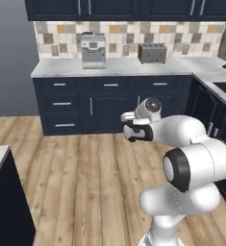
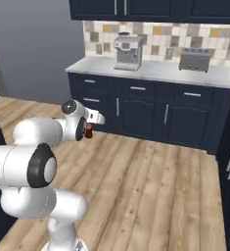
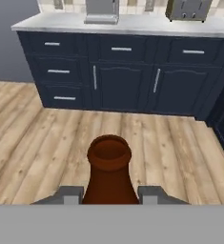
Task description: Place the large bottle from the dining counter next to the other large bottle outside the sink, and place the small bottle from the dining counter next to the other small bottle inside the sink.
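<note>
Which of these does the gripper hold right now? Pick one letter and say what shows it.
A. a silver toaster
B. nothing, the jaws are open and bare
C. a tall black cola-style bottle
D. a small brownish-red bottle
D: in the hand view the small bottle, brownish-red, sits upright between the two fingertips of the gripper, and the right base view shows the same reddish bottle at the hand, above the wooden floor.

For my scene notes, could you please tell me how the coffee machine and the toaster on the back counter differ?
The coffee machine is taller and upright, while the toaster is low and wide. The coffee machine is silver with a dark recess in its front; the toaster is a darker grey-brown with slots on top. The coffee machine stands left of the toaster. Both sit on the white worktop against the tiled backsplash.
</note>
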Motion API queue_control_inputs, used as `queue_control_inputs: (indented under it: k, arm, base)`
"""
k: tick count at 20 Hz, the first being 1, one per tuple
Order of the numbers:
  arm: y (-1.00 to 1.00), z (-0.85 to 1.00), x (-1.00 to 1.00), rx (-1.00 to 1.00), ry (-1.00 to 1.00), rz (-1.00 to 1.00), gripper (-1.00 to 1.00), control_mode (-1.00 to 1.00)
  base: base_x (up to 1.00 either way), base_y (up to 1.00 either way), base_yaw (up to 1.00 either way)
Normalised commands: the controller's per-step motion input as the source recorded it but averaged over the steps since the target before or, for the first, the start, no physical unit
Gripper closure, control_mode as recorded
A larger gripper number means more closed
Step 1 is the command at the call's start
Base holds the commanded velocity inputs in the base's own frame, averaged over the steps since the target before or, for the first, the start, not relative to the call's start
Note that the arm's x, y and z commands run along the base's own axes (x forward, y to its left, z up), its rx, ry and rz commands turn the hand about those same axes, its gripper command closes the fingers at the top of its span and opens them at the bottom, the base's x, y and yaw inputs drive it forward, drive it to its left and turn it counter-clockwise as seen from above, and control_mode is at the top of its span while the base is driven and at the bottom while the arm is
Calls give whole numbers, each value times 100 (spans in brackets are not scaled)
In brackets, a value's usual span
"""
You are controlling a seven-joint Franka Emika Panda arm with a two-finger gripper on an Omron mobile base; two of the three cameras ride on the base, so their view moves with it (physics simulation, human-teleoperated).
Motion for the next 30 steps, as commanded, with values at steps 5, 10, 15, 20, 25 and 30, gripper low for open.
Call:
queue_control_inputs:
  k: [5, 10, 15, 20, 25, 30]
  arm:
    - [0, 0, 0, 0, 0, 0, 100, 100]
    - [0, 0, 0, 0, 0, 0, 100, 100]
    - [0, 0, 0, 0, 0, 0, 100, 100]
    - [0, 0, 0, 0, 0, 0, 100, 100]
    - [0, 0, 0, 0, 0, 0, 100, 100]
    - [0, 0, 0, 0, 0, 0, 100, 100]
  base:
    - [52, -22, -44]
    - [67, -8, -41]
    - [82, 0, -41]
    - [81, 0, -42]
    - [72, 0, -44]
    - [65, 1, -44]
